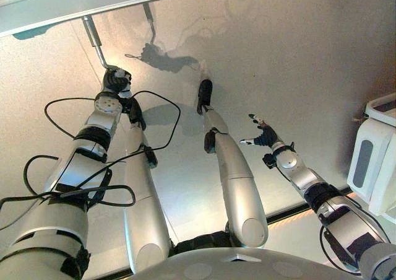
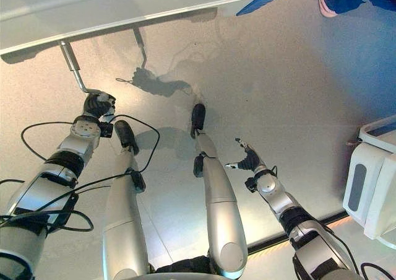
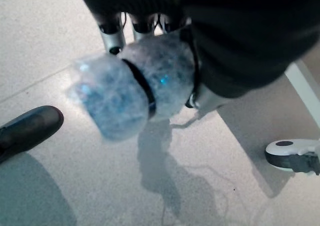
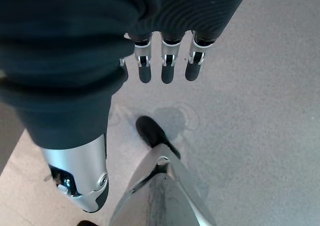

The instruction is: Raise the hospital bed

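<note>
1. While the left hand (image 2: 98, 105) sits at the upper left of the head views, its fingers are curled round the grip of the bent silver metal crank handle (image 2: 73, 68).
2. That crank runs up into the pale edge of the hospital bed frame (image 2: 124, 7) along the top of the picture.
3. In the left wrist view the grip reads as a blurred bluish cylinder, which suggests turning is under way.
4. To do the step well, keep the wrist in line with the crank's axis and sweep full, even circles without loosening the hold.
5. At right of centre, the right hand (image 1: 263, 133) hangs over bare floor, fingers relaxed and straight, holding nothing.
6. A white bed caster (image 3: 292, 153) stands near the crank; keep the arm's sweep wide of it.
</note>
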